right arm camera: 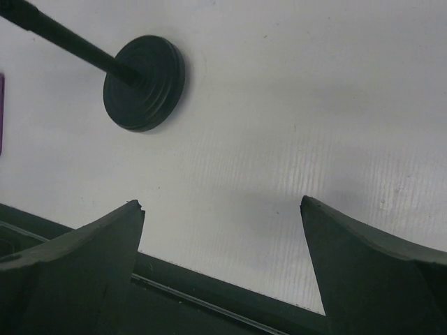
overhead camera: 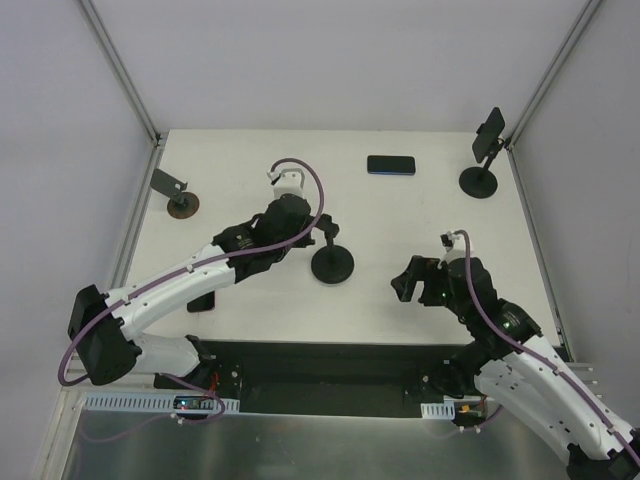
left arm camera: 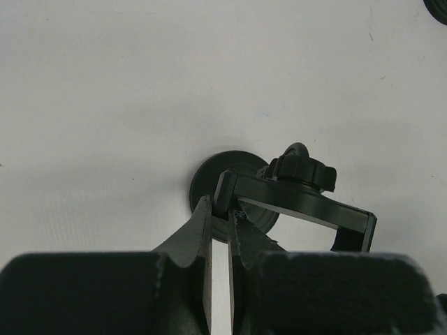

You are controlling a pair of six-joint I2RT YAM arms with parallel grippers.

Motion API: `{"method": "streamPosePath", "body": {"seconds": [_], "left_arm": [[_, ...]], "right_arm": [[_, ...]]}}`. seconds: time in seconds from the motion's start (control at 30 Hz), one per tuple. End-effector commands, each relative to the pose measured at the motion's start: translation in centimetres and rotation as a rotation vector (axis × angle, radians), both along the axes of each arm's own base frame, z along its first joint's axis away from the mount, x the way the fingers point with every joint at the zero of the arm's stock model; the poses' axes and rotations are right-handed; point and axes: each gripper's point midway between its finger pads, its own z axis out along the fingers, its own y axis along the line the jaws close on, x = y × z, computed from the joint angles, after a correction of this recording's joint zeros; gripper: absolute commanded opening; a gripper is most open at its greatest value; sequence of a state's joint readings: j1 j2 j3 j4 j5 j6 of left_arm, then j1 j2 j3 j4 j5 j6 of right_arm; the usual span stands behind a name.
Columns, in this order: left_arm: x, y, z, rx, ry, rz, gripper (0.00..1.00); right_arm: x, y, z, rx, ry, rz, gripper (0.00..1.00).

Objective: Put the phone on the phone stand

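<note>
Pinching shut, with the left gripper (left arm camera: 222,209), on the cradle edge of the black round-based phone stand (overhead camera: 332,264), likely steadying it for loading. Holding the right gripper (right arm camera: 222,209) spread wide, empty. Yet to fetch: the slim black slab phone (overhead camera: 390,165), flat near the far edge (well apart from both arms). Second black stand (overhead camera: 480,182) in the far right corner, out of the way.

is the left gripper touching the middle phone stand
Touching. The left wrist view shows the left gripper shut, its fingertips pinching the cradle end of the phone stand.
</note>
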State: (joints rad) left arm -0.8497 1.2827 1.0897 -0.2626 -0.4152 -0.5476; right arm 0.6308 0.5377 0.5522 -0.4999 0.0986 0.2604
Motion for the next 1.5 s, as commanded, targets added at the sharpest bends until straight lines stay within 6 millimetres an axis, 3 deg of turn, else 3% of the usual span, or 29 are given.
{"method": "streamPosePath", "body": {"seconds": [0.0, 0.03, 0.23, 0.3, 0.43, 0.57, 0.6, 0.67, 0.7, 0.73, 0.77, 0.8, 0.83, 0.87, 0.9, 0.97, 1.03, 1.07, 1.13, 1.17, 1.2, 1.23, 1.27, 1.3, 1.33, 1.37, 1.4, 1.43, 1.47], "left_arm": [[1.4, -0.1, 2.4, -0.127, -0.067, 0.176, 0.0], [1.2, -0.3, 2.2, -0.133, -0.056, 0.167, 0.0], [0.1, -1.5, 2.5, -0.199, -0.013, 0.101, 0.47], [-0.6, -1.5, 2.8, -0.249, 0.005, 0.098, 0.65], [-1.7, -2.1, 3.6, -0.276, 0.013, 0.022, 0.72], [-2.8, -1.9, 4.4, -0.242, -0.031, -0.093, 0.8], [-3.1, -1.7, 5.4, -0.228, -0.081, -0.138, 0.81], [-3.7, -1.0, 4.8, -0.198, -0.105, -0.183, 0.87], [-4.1, -0.3, 5.5, -0.19, -0.152, -0.203, 0.88], [-4.2, 0.1, 4.7, -0.185, -0.164, -0.205, 0.93], [-4.2, 0.5, 4.6, -0.19, -0.178, -0.209, 0.95], [-4.0, 1.4, 5.0, -0.198, -0.209, -0.209, 0.96], [-4.3, 1.3, 4.1, -0.209, -0.199, -0.244, 0.97], [-4.3, 1.6, 3.8, -0.223, -0.192, -0.251, 0.98], [-3.7, 2.6, 3.3, -0.244, -0.168, -0.221, 0.98], [-4.9, 2.3, 2.2, -0.294, -0.107, -0.286, 0.98], [-5.4, 2.5, 1.1, -0.312, -0.074, -0.297, 0.98], [-6.0, 2.4, 1.2, -0.323, -0.072, -0.316, 0.98], [-6.5, 2.5, 0.3, -0.338, -0.032, -0.311, 0.98], [-7.2, 2.5, 0.2, -0.357, -0.009, -0.317, 0.98], [-7.4, 2.5, 0.2, -0.366, 0.0, -0.321, 0.98], [-7.9, 2.5, 0.0, -0.373, 0.009, -0.333, 0.98], [-8.3, 2.6, 0.5, -0.386, -0.005, -0.345, 0.98], [-8.7, 2.5, 0.6, -0.39, -0.008, -0.366, 0.98], [-8.8, 2.6, 0.7, -0.387, -0.016, -0.371, 0.98], [-9.0, 2.9, 1.0, -0.382, -0.033, -0.37, 0.98], [-9.0, 3.3, 0.8, -0.368, -0.031, -0.357, 0.98], [-9.0, 3.4, 1.1, -0.364, -0.037, -0.354, 0.98], [-9.0, 3.6, 1.2, -0.359, -0.045, -0.351, 0.98]], "right_arm": [[1.8, -1.1, 0.9, 0.074, -0.043, -0.181, 0.96], [2.1, -1.4, 0.9, 0.066, -0.052, -0.206, 0.96], [6.0, -0.4, 3.6, 0.105, -0.089, -0.2, 0.96], [8.7, -0.2, 5.4, 0.154, -0.122, -0.229, 0.96], [14.1, 0.0, 7.6, 0.214, -0.163, -0.282, 0.97], [20.7, -0.3, 7.8, 0.228, -0.214, -0.36, 0.99], [22.9, -0.2, 6.5, 0.214, -0.204, -0.377, 0.99], [26.2, -0.5, 8.0, 0.211, -0.237, -0.414, 0.96], [28.1, -0.3, 5.4, 0.184, -0.186, -0.429, 0.95], [29.4, 0.2, 5.0, 0.197, -0.179, -0.417, 0.95], [31.7, 0.4, 6.8, 0.234, -0.228, -0.407, 0.94], [34.0, 0.9, 4.7, 0.243, -0.221, -0.404, 0.9], [35.4, 1.5, 4.8, 0.293, -0.211, -0.404, 0.87], [37.8, 1.3, 6.7, 0.338, -0.256, -0.411, 0.82], [39.5, 1.6, 4.1, 0.348, -0.215, -0.422, 0.72], [42.6, 2.6, 3.6, 0.425, -0.212, -0.416, 0.61], [44.4, 3.0, 3.1, 0.464, -0.219, -0.445, 0.58], [45.4, 2.9, 0.7, 0.462, -0.19, -0.486, 0.51], [47.3, 3.0, 1.3, 0.506, -0.201, -0.521, 0.46], [47.8, 3.1, -1.1, 0.519, -0.155, -0.553, 0.42], [48.9, 2.9, -0.3, 0.529, -0.175, -0.585, 0.4], [49.2, 2.8, -1.2, 0.528, -0.153, -0.614, 0.4], [49.3, 2.8, -3.5, 0.516, -0.109, -0.645, 0.39], [49.7, 2.8, -3.9, 0.512, -0.111, -0.663, 0.39], [50.5, 3.0, -2.9, 0.526, -0.131, -0.665, 0.38], [50.7, 3.1, -4.8, 0.503, -0.099, -0.677, 0.38], [51.1, 3.2, -5.0, 0.492, -0.097, -0.682, 0.38], [52.0, 3.8, -3.2, 0.506, -0.127, -0.674, 0.39], [51.8, 3.8, -5.7, 0.461, -0.074, -0.692, 0.4]]}}
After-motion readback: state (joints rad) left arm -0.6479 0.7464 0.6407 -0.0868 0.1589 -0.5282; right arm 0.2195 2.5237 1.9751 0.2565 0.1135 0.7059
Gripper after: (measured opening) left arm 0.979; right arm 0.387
